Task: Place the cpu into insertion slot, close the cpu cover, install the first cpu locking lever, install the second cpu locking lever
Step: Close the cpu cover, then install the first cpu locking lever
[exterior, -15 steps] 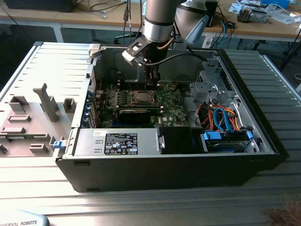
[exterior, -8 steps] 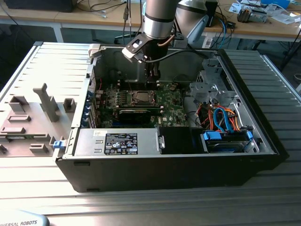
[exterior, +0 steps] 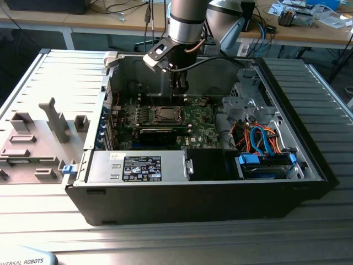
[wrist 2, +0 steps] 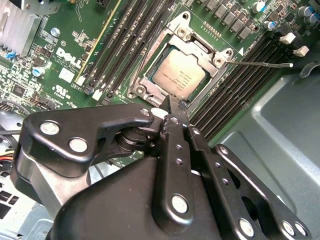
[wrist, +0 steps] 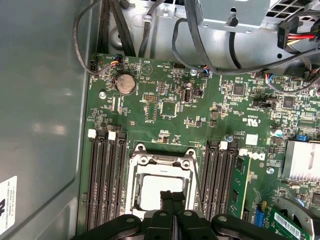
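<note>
The cpu (wrist 2: 177,75) lies flat in its socket on the green motherboard, its dull silvery top showing through the window of the cpu cover (wrist 2: 201,47), which is down over it. A thin silvery locking lever (wrist 2: 260,64) sticks out sideways from one corner of the socket, over the memory slots. My gripper (wrist 2: 169,102) is shut, its black fingertips together just above the socket's edge, with nothing visible between them. The first wrist view shows the gripper (wrist: 171,195) over the cpu (wrist: 147,192) and the cover (wrist: 160,160). Seen from outside, the gripper (exterior: 179,88) hangs inside the open computer case above the socket (exterior: 164,114).
Rows of black memory slots (wrist: 105,180) flank the socket. A green memory module (exterior: 160,132) and a grey power supply box (exterior: 138,165) lie nearer the case front. Drive cage and coloured cables (exterior: 265,149) fill the exterior view's right. The case wall (wrist: 40,125) stands close by.
</note>
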`<state>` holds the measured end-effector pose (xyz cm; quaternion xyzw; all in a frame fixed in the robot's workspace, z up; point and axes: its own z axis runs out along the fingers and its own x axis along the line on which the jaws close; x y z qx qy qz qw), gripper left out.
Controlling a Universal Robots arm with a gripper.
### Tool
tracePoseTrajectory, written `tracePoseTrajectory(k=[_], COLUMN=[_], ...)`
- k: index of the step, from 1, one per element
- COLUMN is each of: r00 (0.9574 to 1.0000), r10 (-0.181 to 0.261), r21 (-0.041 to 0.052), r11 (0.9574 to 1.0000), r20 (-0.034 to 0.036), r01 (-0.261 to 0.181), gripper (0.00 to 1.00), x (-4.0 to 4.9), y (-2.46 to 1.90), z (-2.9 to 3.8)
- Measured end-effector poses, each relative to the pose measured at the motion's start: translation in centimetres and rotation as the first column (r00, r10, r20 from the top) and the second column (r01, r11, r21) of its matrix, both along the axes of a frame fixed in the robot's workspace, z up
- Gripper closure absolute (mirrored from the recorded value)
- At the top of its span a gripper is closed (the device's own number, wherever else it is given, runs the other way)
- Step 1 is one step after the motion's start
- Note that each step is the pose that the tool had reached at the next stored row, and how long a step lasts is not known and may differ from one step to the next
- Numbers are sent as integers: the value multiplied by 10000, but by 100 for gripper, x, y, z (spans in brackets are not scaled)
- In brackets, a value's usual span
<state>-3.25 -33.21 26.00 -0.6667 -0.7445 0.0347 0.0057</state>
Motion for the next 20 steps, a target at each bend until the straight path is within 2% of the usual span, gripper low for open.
tracePoseTrajectory(k=[10,20], r00=[10000,9986], r10=[20,533], r21=[0,-6], r11=[10000,9986], r20=[-1,-1], r01=[-20,-533], gripper=[89,89], x=[0,0], y=[0,0], z=[2,1])
